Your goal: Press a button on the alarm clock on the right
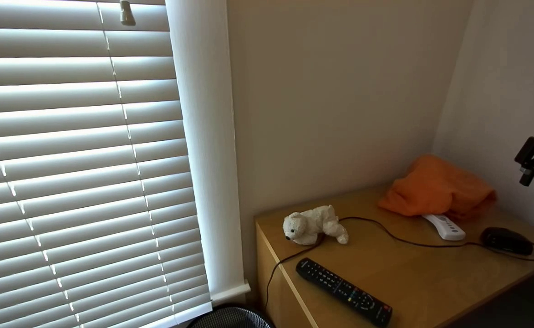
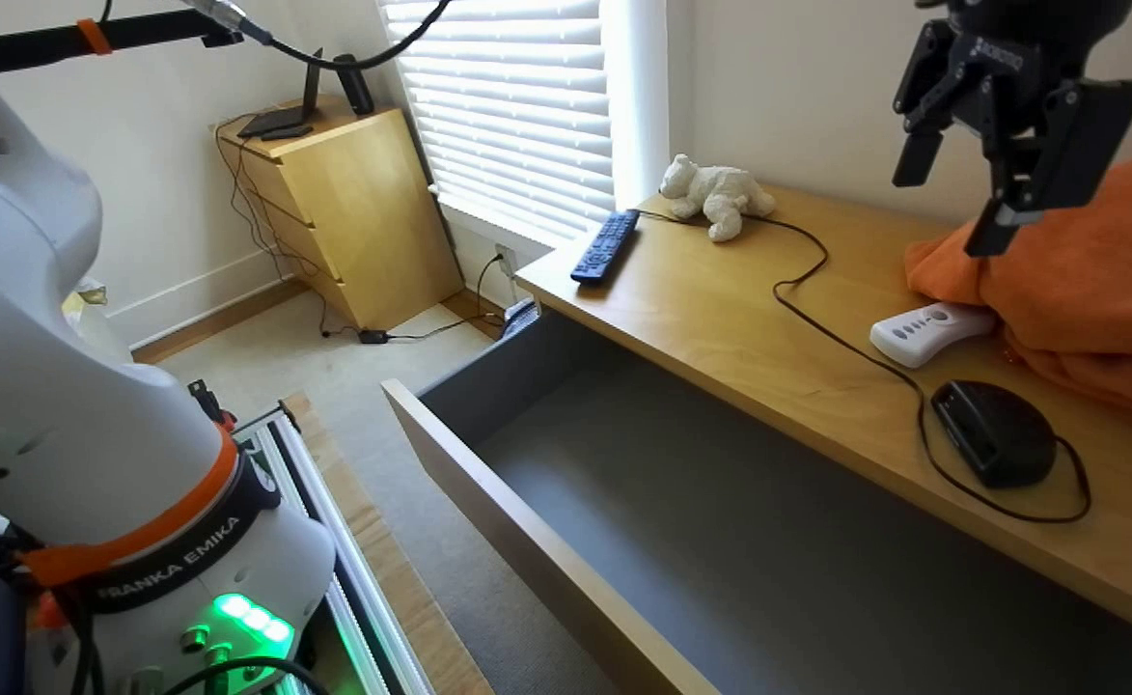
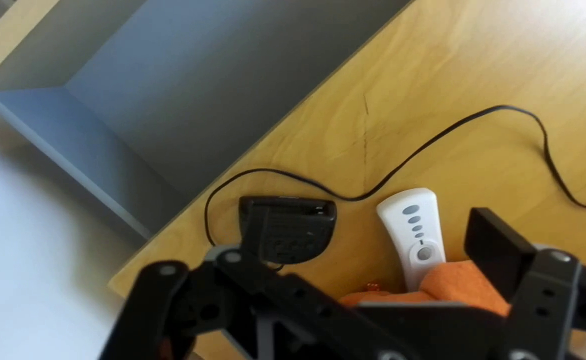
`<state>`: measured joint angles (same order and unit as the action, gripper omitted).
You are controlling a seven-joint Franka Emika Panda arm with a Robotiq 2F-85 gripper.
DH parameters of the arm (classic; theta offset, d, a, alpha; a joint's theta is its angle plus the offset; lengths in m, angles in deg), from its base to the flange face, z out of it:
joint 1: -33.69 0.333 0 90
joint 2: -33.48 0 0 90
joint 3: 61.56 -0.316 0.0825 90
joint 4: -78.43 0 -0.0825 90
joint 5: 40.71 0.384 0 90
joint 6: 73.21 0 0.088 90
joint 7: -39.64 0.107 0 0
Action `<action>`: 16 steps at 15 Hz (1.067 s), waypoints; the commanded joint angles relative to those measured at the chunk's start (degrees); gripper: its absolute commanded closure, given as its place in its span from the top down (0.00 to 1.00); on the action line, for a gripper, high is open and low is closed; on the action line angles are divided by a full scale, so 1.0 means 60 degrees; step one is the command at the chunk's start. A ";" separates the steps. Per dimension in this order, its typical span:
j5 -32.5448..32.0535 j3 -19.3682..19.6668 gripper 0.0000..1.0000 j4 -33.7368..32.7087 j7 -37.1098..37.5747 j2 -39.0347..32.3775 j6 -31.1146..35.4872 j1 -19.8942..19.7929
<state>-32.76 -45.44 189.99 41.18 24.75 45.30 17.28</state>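
Farthest left in an exterior view we see the white Franka Emika arm [image 2: 25,319], green lights [image 2: 255,618] lit on its base. Next comes a wooden chest of drawers [image 2: 382,212] farther back, then white horizontal blinds [image 2: 517,106]. Below them, reaching rightward, a grey-lined drawer [image 2: 681,502] stands pulled out from a wooden dresser [image 2: 701,299]. On the dresser top we find a long black remote control [image 2: 607,248] near the left end and, near it, a white plush bear [image 2: 715,193] with its head to the left. A thin black cord [image 2: 852,345] runs behind or under the bear, we cannot tell which, and winds rightward across the wood. Farther along, a white remote [image 2: 923,333] with grey buttons lies partly under an orange cloth [image 2: 1096,280]. Above this stretch hangs the gripper [image 2: 954,196], its fingers [image 2: 917,159] spread wide apart with nothing in its grasp. The alarm clock [image 2: 995,434], low, black and rounded, sits on the dresser top near the front edge, to the right of the white remote in both exterior views, and the cord curves around it. The same views show us a gap between gripper and clock, though in the wrist view a finger overlaps part of the clock. Rightmost, the cloth lies heaped behind the clock.
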 commanded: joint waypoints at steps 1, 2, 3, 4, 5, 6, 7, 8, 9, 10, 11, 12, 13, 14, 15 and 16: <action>0.0402 0.0001 1.00 -0.0718 -0.0437 -0.1040 0.0651 -0.0327; 0.0398 -0.0028 1.00 -0.0878 -0.0450 -0.1259 0.0759 -0.0382; 0.0374 -0.0051 1.00 -0.1019 -0.0465 -0.1470 0.0811 -0.0428; 0.0364 -0.0071 1.00 -0.1190 -0.0413 -0.1698 0.0939 -0.0457; 0.0144 -0.0053 1.00 -0.0757 -0.0237 -0.1190 0.0797 -0.0357; 0.0139 -0.0064 1.00 -0.0859 -0.0234 -0.1338 0.0824 -0.0368; 0.0138 -0.0074 1.00 -0.0875 -0.0234 -0.1374 0.0824 -0.0366; 0.0139 -0.0078 1.00 -0.0877 -0.0234 -0.1363 0.0824 -0.0363; 0.0139 -0.0078 1.00 -0.0877 -0.0235 -0.1337 0.0824 -0.0361; 0.0140 -0.0078 1.00 -0.0879 -0.0235 -0.1315 0.0823 -0.0359; 0.0140 -0.0077 1.00 -0.0882 -0.0236 -0.1310 0.0823 -0.0360; 0.0140 -0.0077 1.00 -0.0882 -0.0236 -0.1310 0.0823 -0.0360; 0.0140 -0.0079 1.00 -0.0882 -0.0236 -0.1309 0.0823 -0.0358; 0.0140 -0.0079 1.00 -0.0882 -0.0236 -0.1310 0.0823 -0.0359; 0.0169 -0.0076 1.00 -0.0986 -0.0097 -0.1459 0.0950 -0.0347; 0.0218 -0.0102 1.00 -0.1181 -0.0108 -0.1731 0.1078 -0.0363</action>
<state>-31.77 -45.48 184.88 39.78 16.90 50.44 15.59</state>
